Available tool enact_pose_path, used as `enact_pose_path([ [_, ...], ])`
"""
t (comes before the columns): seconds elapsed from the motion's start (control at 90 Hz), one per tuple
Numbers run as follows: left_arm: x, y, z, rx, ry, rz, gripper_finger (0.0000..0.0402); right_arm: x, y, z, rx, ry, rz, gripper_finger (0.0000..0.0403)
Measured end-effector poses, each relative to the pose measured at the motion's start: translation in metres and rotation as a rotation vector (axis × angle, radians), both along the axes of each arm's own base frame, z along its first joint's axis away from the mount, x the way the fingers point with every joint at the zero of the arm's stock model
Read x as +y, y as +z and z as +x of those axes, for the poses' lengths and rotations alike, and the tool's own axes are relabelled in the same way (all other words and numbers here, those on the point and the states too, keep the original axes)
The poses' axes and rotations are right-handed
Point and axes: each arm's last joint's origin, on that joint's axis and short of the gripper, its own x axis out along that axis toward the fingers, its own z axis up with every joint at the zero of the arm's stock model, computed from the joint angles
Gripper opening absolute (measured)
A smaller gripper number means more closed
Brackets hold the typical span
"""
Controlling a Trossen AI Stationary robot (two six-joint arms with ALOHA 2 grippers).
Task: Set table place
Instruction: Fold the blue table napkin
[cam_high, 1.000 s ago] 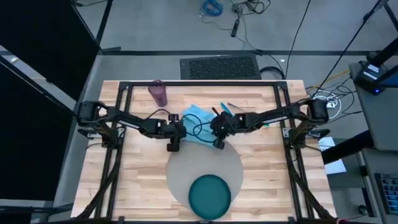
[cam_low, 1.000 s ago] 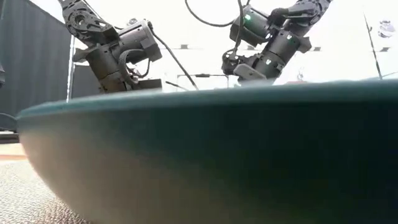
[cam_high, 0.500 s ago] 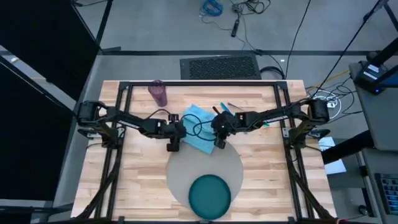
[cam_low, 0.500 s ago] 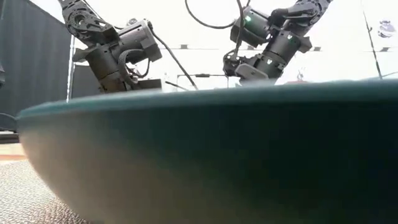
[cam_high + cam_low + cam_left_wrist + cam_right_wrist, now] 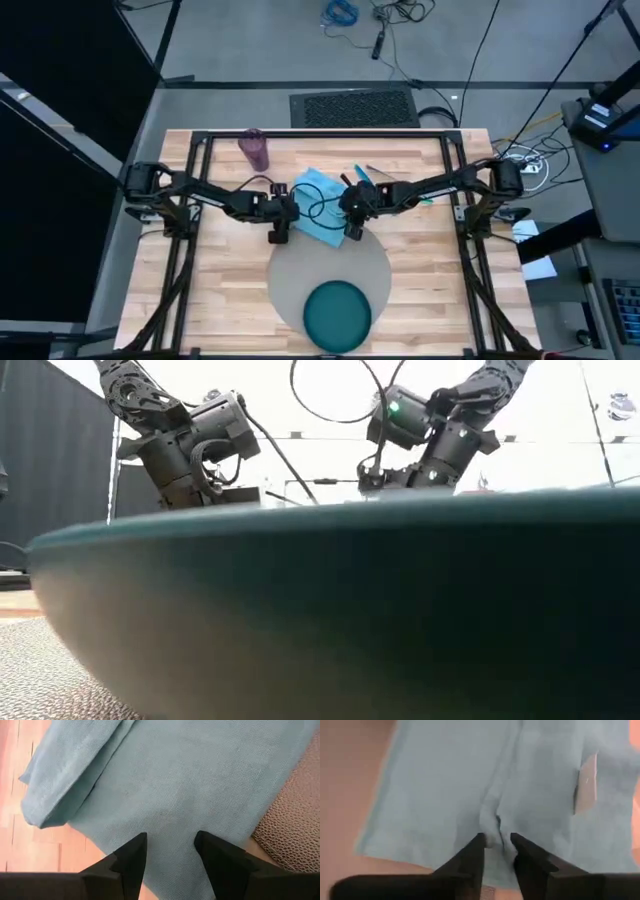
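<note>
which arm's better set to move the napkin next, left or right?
Right, probably. The right gripper already pinches a ridge of the napkin between nearly closed fingers. The left gripper hangs open over flat cloth near the mat, gripping nothing.

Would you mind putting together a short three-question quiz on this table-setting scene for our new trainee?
1. True or false: the teal plate lies on the round mat.
2. Which gripper is pinching a fold of the blue napkin? A) left gripper B) right gripper C) neither
3. Fill in: the purple cup stands near the table's far ______ corner, as seen in the high view.

Key:
1. True; the plate sits on the mat's near part.
2. B; its fingers close on a raised fold, while the left gripper is open over the napkin beside the mat's edge.
3. Left.
</note>
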Motion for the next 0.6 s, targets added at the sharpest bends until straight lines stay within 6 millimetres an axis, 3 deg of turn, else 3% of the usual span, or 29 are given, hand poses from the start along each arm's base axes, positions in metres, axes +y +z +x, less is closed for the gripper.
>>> enact_pose_path([
  [0.067,0.000,0.000,0.000,0.000,0.000,0.000,0.0171,0.000,-0.002,0.000,0.007,0.000,-0.018,0.0009],
  [0.344,0.000,0.000,0.000,0.001,0.000,0.000,0.0171,-0.002,0.008,-0.001,-0.024,0.001,-0.032,0.0001],
  [0.6,-0.001,0.000,-0.001,0.008,-0.003,-0.002,0.0171,-0.023,0.025,-0.014,-0.007,-0.107,-0.107,0.0001],
])
